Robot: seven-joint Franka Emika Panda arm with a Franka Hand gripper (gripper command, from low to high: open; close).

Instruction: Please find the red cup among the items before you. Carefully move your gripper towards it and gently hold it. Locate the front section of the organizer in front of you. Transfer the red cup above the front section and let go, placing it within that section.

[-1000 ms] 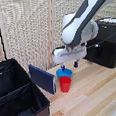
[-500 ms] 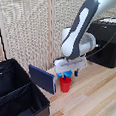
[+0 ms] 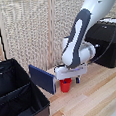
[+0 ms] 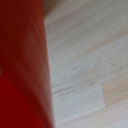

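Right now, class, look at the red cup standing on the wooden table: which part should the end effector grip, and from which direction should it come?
Grip the red cup across its upper wall near the rim, coming straight down from above. It stands upright and tapers toward its base, so one finger inside and one outside the rim give the surest hold. The end effector is already low over it; it has not closed yet.

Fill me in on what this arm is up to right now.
A white robot arm has its gripper down over the red cup, which stands on the wooden table beside a blue panel. The wrist view is filled on one side with red, so the cup is right at the fingers, but they have not closed on it yet. The black organizer sits at the exterior view's left, and the cup is not in it yet.
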